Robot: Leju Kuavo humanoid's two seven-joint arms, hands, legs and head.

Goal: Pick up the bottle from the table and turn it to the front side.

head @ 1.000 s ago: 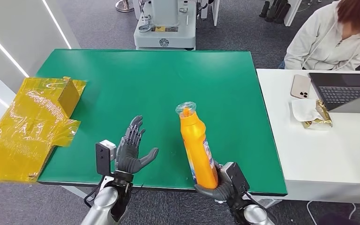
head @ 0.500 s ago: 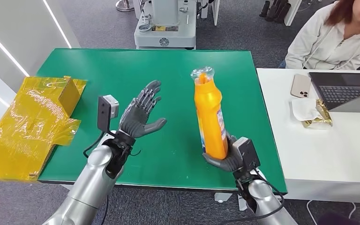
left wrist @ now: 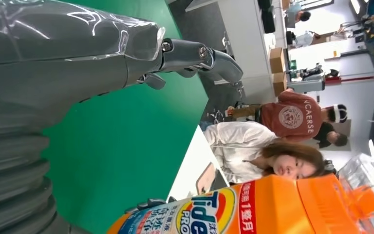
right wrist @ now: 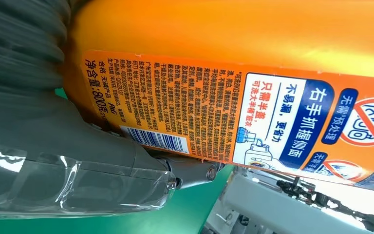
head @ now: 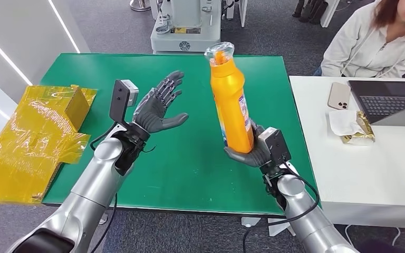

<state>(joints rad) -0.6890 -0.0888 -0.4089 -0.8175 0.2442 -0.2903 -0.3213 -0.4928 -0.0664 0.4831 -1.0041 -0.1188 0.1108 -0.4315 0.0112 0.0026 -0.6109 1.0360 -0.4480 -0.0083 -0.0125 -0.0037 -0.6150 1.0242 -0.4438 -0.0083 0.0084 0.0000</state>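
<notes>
Orange plastic detergent bottle (head: 232, 108) upright above green desk (head: 137, 74), gripped low by right hand (head: 248, 153); left hand (head: 158, 108) spread, empty. Risk: top-heavy tilt, slipping during turn.

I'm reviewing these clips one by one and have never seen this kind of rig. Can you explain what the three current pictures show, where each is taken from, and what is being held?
This is a humanoid robot with two silver arms ending in many-fingered hands. The wide picture comes from its head, looking down at a green table. The other two come from cameras at each wrist and are turned sideways. The right hand holds an orange bottle upright above the table by its lower end; its wrist view shows the barcode label close up, while the left wrist view shows the brand label. The left hand is raised, fingers apart, holding nothing. Yellow wrapping lies at the table's left edge. A person sits at a white desk with a laptop and phone.
</notes>
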